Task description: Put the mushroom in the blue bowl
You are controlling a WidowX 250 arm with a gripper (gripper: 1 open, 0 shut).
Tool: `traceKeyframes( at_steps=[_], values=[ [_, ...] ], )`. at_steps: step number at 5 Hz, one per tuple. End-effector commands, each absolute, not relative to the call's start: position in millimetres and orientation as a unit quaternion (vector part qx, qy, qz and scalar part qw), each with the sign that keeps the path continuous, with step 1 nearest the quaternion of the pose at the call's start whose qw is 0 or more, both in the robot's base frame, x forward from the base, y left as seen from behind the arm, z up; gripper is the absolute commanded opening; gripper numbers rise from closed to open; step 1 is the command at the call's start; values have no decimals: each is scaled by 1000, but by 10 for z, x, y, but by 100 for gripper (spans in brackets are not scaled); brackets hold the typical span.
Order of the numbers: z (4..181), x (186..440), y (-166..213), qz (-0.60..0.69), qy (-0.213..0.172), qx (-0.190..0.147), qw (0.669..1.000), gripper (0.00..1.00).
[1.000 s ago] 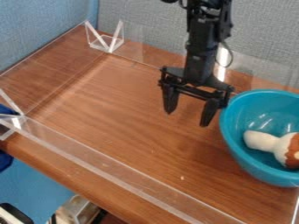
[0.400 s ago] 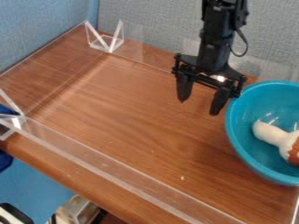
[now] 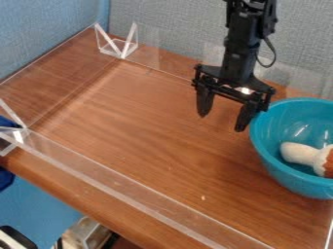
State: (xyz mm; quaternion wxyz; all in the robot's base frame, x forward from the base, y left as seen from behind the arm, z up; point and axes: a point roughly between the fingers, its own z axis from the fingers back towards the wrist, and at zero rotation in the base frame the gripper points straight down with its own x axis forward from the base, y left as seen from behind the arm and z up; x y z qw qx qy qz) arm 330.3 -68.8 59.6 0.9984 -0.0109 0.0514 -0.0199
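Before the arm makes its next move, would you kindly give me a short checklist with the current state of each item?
1. Mushroom inside the blue bowl: ok, it lies on its side with its stem to the left.
2. Gripper empty: ok, nothing sits between the fingers.
3. Jaws open: ok, the two fingers stand apart.
4. Gripper clear of the bowl: ok, it hangs just left of the rim, above the wooden table.
5. Bowl upright and fully on the table: cannot tell, its right edge is cut off by the picture.
6. Path back over the table free: ok, only the clear plastic barrier lines the near edge.
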Motion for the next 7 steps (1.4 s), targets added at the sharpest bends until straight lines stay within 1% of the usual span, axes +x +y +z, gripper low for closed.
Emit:
traceKeyframes(
  at_steps=[1,3,4,5,6,7],
  values=[
    [856,3239,-1160,-75,19,-30,997,100],
    [768,3221,-1077,-108,1,-44,993,100],
    [939,3171,-987,-109,-4,-50,993,100],
    [1147,3072,-876,-135,-3,-55,989,100],
    [1196,3044,-928,-171,-3,-49,984,100],
    [1177,3073,-912,-195,-2,-45,980,100]
  ],
)
